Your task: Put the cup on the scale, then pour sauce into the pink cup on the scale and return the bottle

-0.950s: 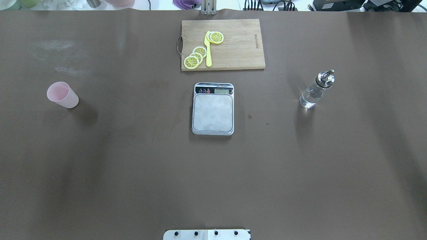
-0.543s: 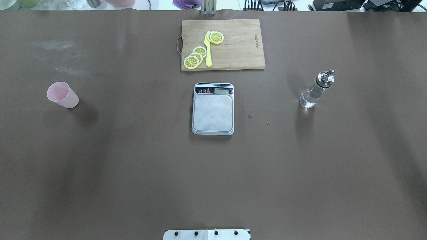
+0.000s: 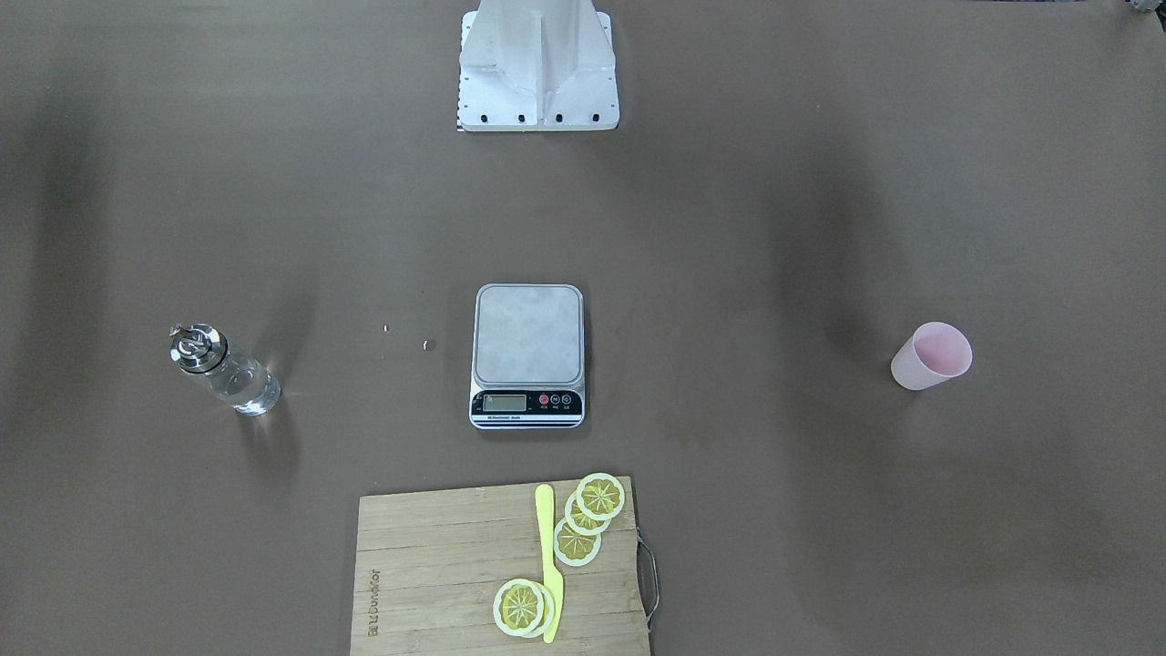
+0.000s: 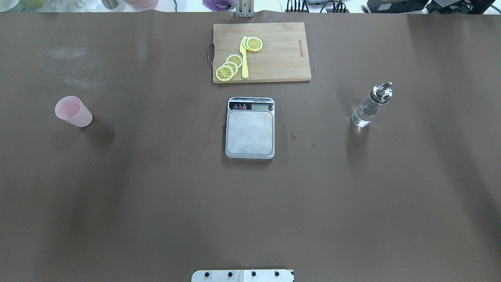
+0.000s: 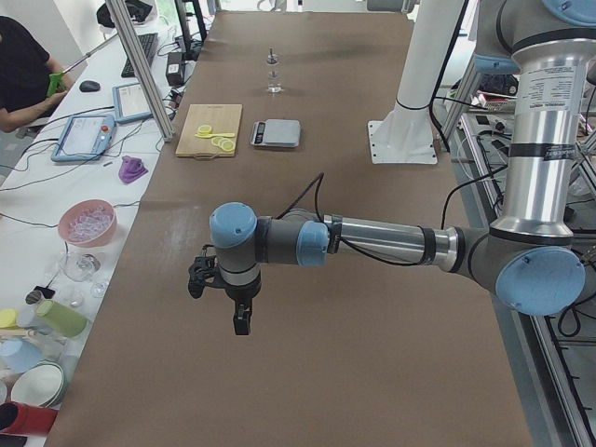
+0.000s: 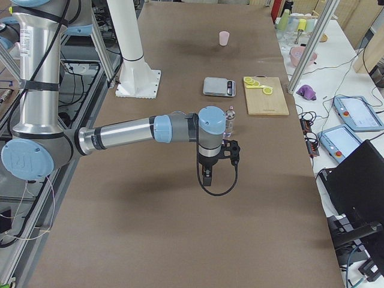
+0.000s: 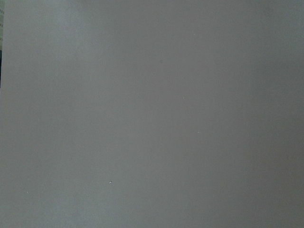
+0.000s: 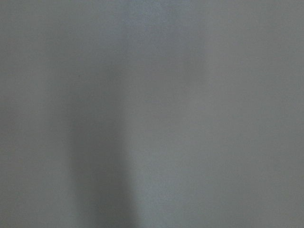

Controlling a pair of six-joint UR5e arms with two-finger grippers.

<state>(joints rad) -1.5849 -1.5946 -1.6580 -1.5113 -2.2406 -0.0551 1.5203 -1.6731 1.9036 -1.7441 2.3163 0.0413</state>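
The pale pink cup (image 4: 73, 111) (image 3: 931, 356) stands upright on the brown table, far out on my left side. In the table's middle sits the silver scale (image 4: 249, 131) (image 3: 528, 346) with nothing on its platform. The glass bottle (image 4: 370, 105) (image 3: 223, 369) stands upright on my right side, holding clear sauce (image 4: 362, 116). My left gripper (image 5: 240, 321) and right gripper (image 6: 207, 177) show only in the side views, hanging fingers-down above bare table. I cannot tell whether either is open or shut. Both wrist views show only bare table surface.
A wooden cutting board (image 4: 278, 58) with lemon slices (image 4: 231, 64) and a yellow knife (image 4: 244, 62) lies beyond the scale. Two small droplets (image 4: 293, 136) mark the table right of the scale. The robot's base plate (image 4: 242, 275) is at the near edge. A person sits at the far side bench (image 5: 23, 79).
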